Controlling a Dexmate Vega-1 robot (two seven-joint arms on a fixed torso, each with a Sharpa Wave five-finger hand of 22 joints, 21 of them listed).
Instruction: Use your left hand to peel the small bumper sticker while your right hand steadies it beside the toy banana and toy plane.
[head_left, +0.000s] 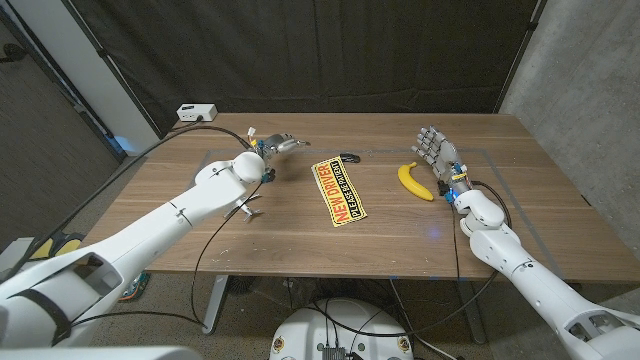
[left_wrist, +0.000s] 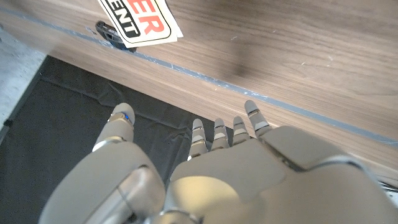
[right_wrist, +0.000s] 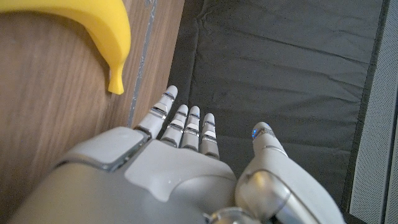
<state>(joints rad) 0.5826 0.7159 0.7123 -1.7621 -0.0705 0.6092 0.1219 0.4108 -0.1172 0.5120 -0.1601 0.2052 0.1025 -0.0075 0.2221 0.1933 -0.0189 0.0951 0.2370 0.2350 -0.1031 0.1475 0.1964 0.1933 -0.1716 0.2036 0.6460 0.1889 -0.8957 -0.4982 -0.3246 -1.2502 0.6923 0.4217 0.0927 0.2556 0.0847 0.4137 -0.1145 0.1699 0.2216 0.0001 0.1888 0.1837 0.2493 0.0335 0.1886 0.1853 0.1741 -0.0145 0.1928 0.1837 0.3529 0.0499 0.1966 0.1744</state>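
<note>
The yellow bumper sticker (head_left: 338, 191) with red and black lettering lies flat at mid-table; one white-edged corner of it (left_wrist: 140, 22) is seen in the left wrist view. The yellow toy banana (head_left: 414, 180) (right_wrist: 93, 28) lies to its right. A small grey toy plane (head_left: 249, 209) sits left of the sticker, under my left forearm. My left hand (head_left: 278, 146) (left_wrist: 217, 168) hovers at the far side, left of the sticker, fingers spread and holding nothing. My right hand (head_left: 437, 152) (right_wrist: 186, 162) stands beyond the banana, fingers extended and holding nothing.
A small dark object (head_left: 351, 158) (left_wrist: 109, 32) lies at the sticker's far end. A white box (head_left: 196, 112) sits at the table's back left corner. Thin blue tape lines (left_wrist: 249, 93) mark the wood. A black curtain hangs behind the table.
</note>
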